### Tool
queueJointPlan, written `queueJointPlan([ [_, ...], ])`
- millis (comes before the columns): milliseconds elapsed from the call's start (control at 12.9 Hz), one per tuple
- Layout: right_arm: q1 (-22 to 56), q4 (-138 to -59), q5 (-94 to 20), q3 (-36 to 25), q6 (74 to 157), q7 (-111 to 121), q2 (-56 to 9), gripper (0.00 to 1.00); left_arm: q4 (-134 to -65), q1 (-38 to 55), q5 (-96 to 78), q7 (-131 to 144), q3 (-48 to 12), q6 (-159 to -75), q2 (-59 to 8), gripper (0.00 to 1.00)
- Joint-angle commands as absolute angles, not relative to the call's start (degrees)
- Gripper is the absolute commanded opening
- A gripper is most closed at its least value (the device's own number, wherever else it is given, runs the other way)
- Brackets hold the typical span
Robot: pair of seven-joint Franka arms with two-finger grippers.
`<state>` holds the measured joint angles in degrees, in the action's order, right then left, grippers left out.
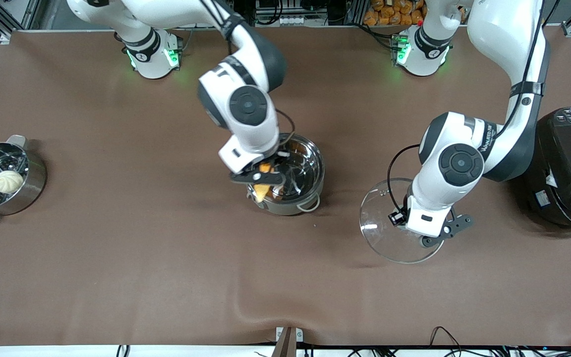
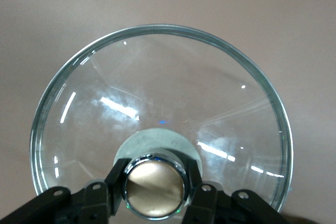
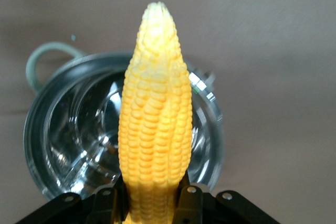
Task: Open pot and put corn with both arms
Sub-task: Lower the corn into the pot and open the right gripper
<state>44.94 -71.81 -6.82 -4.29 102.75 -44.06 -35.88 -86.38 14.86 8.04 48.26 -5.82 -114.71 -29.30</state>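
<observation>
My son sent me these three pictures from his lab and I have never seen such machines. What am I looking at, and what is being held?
These are two white robot arms at a brown table. The big picture looks down from a camera facing them; each small one comes from a camera on one arm's wrist.

The right hand is shut on a corn cob over the open steel pot mid-table. The left hand is shut on the tan knob of the pot's glass lid, held toward the left arm's end of the table.

A steamer pot with a white bun sits at the right arm's end, a black rice cooker at the left arm's end.
</observation>
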Motion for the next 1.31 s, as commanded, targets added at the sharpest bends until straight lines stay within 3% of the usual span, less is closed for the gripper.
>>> queueJointPlan([
  [0,47.5,-70.6,-7.7,-4.7,102.4,-47.1,-37.0,0.04,-96.6,14.1,8.8,46.5,-6.7,-116.7,-21.0,0.00],
  [309,48.2,-70.9,-7.9,-4.7,104.4,-47.2,-39.0,0.06,-108.5,14.1,8.7,46.4,-7.3,-117.2,-12.5,0.00],
  [618,48.3,-71.5,-8.1,-4.7,107.9,-47.0,-41.0,0.13,-112.0,13.7,8.6,46.8,-7.3,-123.1,-13.9,0.00],
  [695,48.3,-71.5,-8.1,-4.7,108.9,-47.2,-41.2,0.19,-113.2,13.3,8.6,46.9,-7.3,-125.8,-14.1,0.00],
  [773,48.4,-71.5,-8.0,-4.7,109.2,-47.5,-41.2,0.37,-113.6,12.2,8.6,47.0,-7.3,-127.9,-14.8,0.00],
  [927,49.2,-71.5,-7.7,-4.8,109.3,-47.5,-41.1,0.90,-113.6,11.5,8.6,46.5,-7.3,-129.5,-17.3,0.00],
  [1005,49.2,-71.5,-7.4,-4.8,109.3,-47.5,-41.0,1.00,-113.6,11.5,8.5,46.6,-7.3,-131.6,-18.4,0.00],
  [1236,49.4,-71.5,-7.8,-4.8,109.2,-47.5,-40.6,1.00,-113.6,11.2,8.4,46.6,-7.3,-133.7,-20.2,0.00],
])
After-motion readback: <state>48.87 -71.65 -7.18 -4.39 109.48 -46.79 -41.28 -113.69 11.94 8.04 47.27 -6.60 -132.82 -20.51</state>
